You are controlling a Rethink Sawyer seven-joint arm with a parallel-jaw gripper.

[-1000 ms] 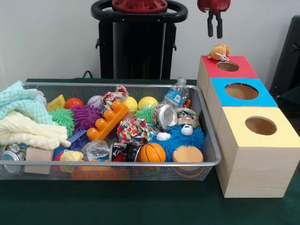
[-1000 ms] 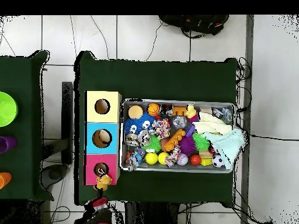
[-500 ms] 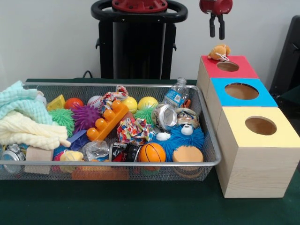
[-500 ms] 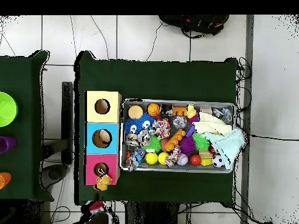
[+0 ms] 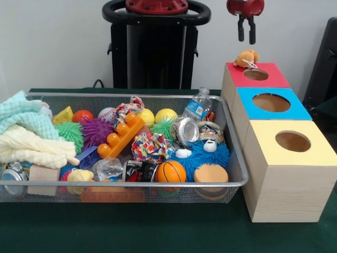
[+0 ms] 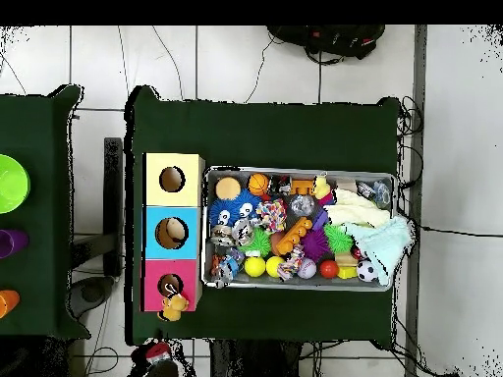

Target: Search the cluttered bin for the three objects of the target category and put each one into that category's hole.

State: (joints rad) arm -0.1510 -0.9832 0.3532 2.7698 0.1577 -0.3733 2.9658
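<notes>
Water bottle label blue, its writing seemingly unreadable.

Place: a robot test lab.
Floor: pale tiles with loose cables.
Worktop: green cloth cover, carrying a staged wire bin and coloured sorting boxes.
</notes>
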